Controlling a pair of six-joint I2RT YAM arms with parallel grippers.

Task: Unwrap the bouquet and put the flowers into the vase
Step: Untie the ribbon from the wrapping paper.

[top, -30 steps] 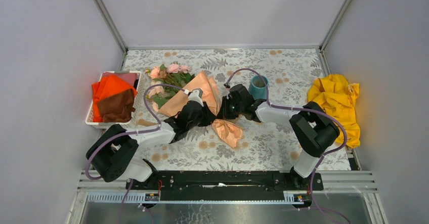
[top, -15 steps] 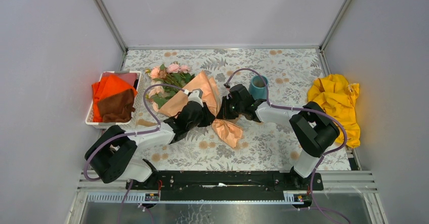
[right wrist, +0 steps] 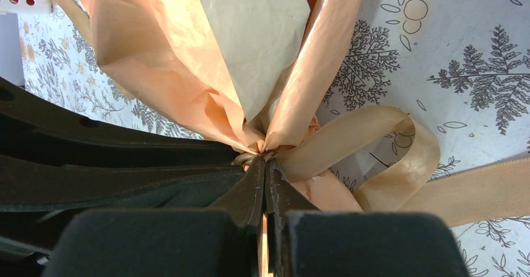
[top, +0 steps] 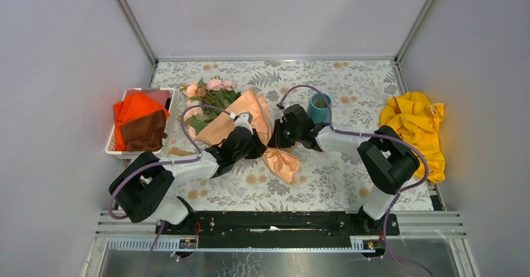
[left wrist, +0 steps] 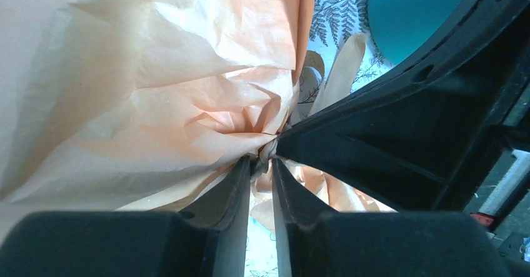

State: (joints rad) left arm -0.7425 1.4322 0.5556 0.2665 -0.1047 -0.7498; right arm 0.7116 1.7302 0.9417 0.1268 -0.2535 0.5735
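Note:
The bouquet (top: pixel 240 111) lies on the table, its flowers (top: pixel 209 90) pointing to the back left and a paper tail (top: pixel 281 163) to the front. Both grippers meet at its tied neck. My left gripper (top: pixel 261 146) (left wrist: pixel 262 159) has its jaws narrowly apart, closing on the tan ribbon (left wrist: pixel 156 89) at the neck. My right gripper (top: pixel 276 139) (right wrist: pixel 265 161) is shut, tips on the knot of the tan ribbon (right wrist: pixel 375 146), whose loop lies to the right. The teal vase (top: pixel 319 108) (left wrist: pixel 412 14) stands upright just behind the right gripper. The stems are hidden in the paper (right wrist: pixel 250 45).
A white basket (top: pixel 119 150) with orange and brown cloths (top: pixel 134 111) sits at the left edge, close to the flowers. A yellow cloth (top: pixel 415 127) lies bunched at the right edge. Grey walls enclose the table on three sides.
The left arm's elbow and cable have shifted slightly. Both grippers stay at the bouquet's neck, and the bouquet has not moved.

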